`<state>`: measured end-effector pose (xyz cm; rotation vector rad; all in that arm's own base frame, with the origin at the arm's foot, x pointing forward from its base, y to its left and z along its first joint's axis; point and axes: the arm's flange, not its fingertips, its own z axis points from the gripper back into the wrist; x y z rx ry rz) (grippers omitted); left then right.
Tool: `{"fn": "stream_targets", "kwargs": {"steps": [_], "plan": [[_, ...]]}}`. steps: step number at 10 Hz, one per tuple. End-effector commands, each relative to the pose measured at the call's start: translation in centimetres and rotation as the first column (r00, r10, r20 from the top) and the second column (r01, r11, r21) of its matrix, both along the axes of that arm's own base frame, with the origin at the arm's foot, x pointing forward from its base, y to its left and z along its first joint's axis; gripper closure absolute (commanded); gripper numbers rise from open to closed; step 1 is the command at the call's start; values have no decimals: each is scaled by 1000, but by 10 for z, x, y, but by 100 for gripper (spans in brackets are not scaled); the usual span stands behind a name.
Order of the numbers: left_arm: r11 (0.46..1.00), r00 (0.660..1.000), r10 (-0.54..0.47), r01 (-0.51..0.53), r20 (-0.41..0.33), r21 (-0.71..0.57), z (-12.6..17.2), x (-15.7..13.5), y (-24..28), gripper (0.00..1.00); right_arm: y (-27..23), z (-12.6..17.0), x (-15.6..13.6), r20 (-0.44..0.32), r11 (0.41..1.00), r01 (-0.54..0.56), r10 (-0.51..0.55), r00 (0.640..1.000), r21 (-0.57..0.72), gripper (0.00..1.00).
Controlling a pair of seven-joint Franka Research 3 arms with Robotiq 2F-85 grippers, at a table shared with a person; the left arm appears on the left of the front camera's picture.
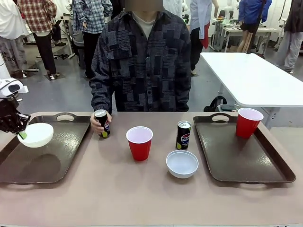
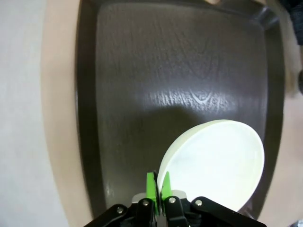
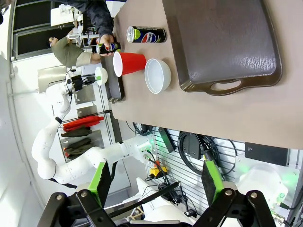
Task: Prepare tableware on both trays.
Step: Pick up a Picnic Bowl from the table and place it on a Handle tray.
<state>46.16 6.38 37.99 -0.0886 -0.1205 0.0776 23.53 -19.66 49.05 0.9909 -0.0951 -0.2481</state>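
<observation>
My left gripper (image 1: 21,134) (image 2: 157,183) is shut on the rim of a white bowl (image 1: 37,135) (image 2: 218,161) and holds it just above the left tray (image 1: 57,161) (image 2: 165,71). On the table between the trays stand a red cup (image 1: 139,142) (image 3: 130,63), a second white bowl (image 1: 182,163) (image 3: 157,75) and a Pepsi can (image 1: 183,135) (image 3: 147,34). The person's hand (image 1: 97,125) grips another can (image 1: 102,122) beside the left tray. A second red cup (image 1: 248,122) stands at the back of the right tray (image 1: 236,161) (image 3: 222,42). My right gripper (image 3: 155,179) hangs open off the table's near edge.
The person stands at the far side of the brown table (image 1: 142,198), close to the middle. Both trays have bare table in front. A white table (image 1: 251,75) and other people are in the background.
</observation>
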Motion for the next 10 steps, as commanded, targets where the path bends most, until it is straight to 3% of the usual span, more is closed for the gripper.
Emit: {"fn": "stream_targets", "kwargs": {"steps": [1, 4, 6, 7, 10], "plan": [[999, 999, 32, -32, 5, -5, -1, 7, 5, 96, -2, 0, 0, 15, 1000, -6, 5, 1000, 15, 0], [1000, 1000, 19, -19, -13, -24, 1, -9, 7, 96, -2, 0, 0, 15, 1000, -6, 5, 1000, 15, 0], [989, 990, -142, 142, -15, -32, 42, -94, -13, 96, -2, 0, 0, 15, 1000, -6, 5, 1000, 15, 0], [989, 989, -146, 146, -11, -15, 50, -111, -12, 96, -2, 0, 0, 15, 1000, -6, 5, 1000, 15, 0], [992, 990, -128, 128, -66, -1, 42, -109, -12, 96, -2, 0, 0, 15, 1000, -6, 5, 1000, 15, 0]]}}
